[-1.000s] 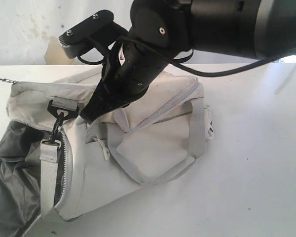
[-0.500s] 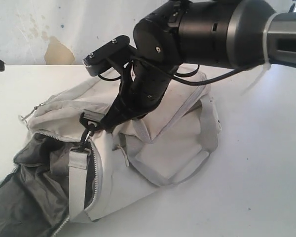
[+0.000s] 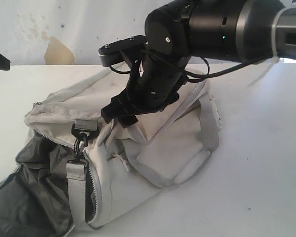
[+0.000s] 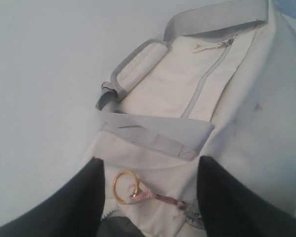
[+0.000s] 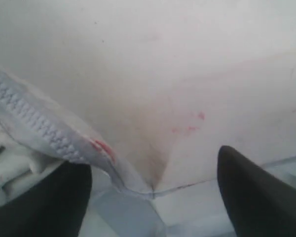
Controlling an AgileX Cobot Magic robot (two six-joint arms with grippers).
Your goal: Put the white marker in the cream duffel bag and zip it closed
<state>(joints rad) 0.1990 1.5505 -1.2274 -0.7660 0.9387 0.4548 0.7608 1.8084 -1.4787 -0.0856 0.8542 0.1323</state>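
Observation:
The cream duffel bag (image 3: 158,138) lies on its side on the white table, its main zipper gaping at the left so the grey lining (image 3: 34,197) shows. My right gripper (image 3: 119,117) hovers open just over the bag's top. In the right wrist view its jaws (image 5: 155,158) stand wide over cream fabric and a grey zipper tape (image 5: 34,128), gripping nothing. My left gripper (image 4: 149,160) is open too. A gold ring pull (image 4: 125,186) lies loose on the bag between its fingers. The white marker is out of view.
Grey webbing handles (image 3: 207,143) loop over the bag's side. A shoulder strap (image 3: 76,182) hangs from a black buckle (image 3: 80,143). Bare white table (image 3: 256,163) lies to the right and in front. A stained wall (image 3: 54,34) stands behind.
Both grippers have opened. The left one let go of the ring pull and moved slightly right. The right one released the bag's top and came down slightly. The bag's left end slackened rightward.

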